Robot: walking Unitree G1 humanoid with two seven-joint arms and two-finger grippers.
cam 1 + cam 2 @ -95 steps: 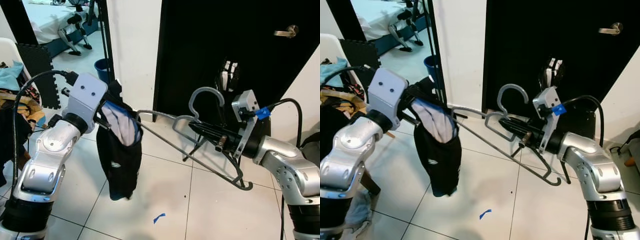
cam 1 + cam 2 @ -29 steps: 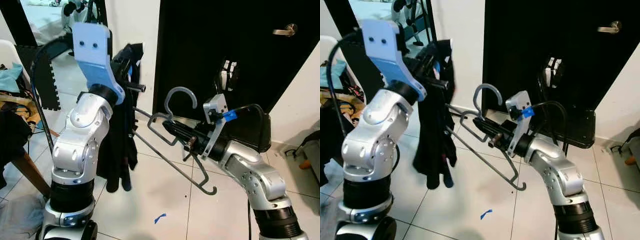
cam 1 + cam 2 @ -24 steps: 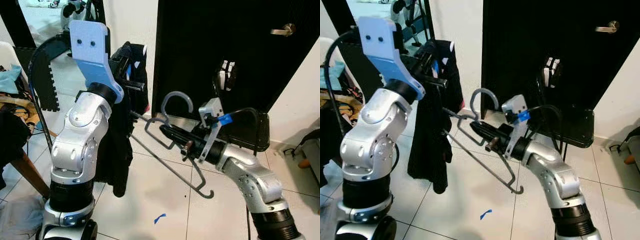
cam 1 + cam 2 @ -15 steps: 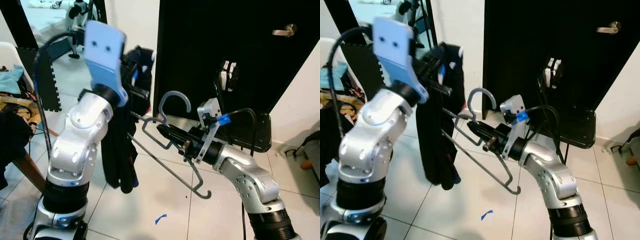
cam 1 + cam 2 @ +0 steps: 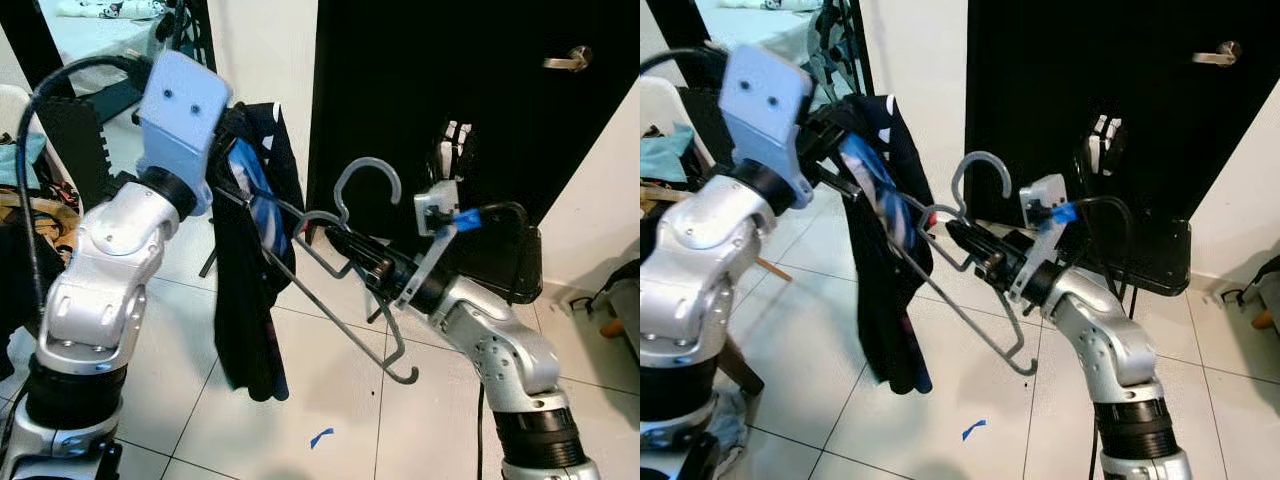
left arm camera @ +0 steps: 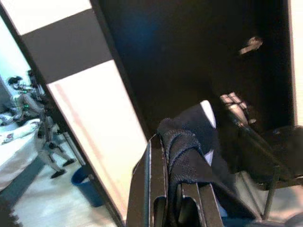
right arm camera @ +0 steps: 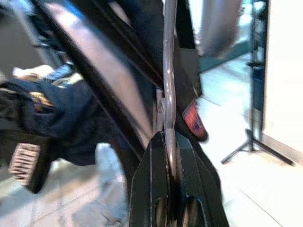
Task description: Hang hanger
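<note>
Hanger and garment held up between both arms, before a black door.

The right gripper (image 5: pixel 335 240) has its jaws pinched on the grey hanger (image 5: pixel 340 290) just below its hook, the frame slanting down toward the tiled floor (image 5: pixel 330 400). The left gripper (image 6: pixel 173 189) has its jaws clamped on the dark garment (image 5: pixel 250 290), which drapes over the hanger's far end.

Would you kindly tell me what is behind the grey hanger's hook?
Behind the grey hanger, held by the right gripper, is the black door. The dark garment covers the hanger's far end.
</note>
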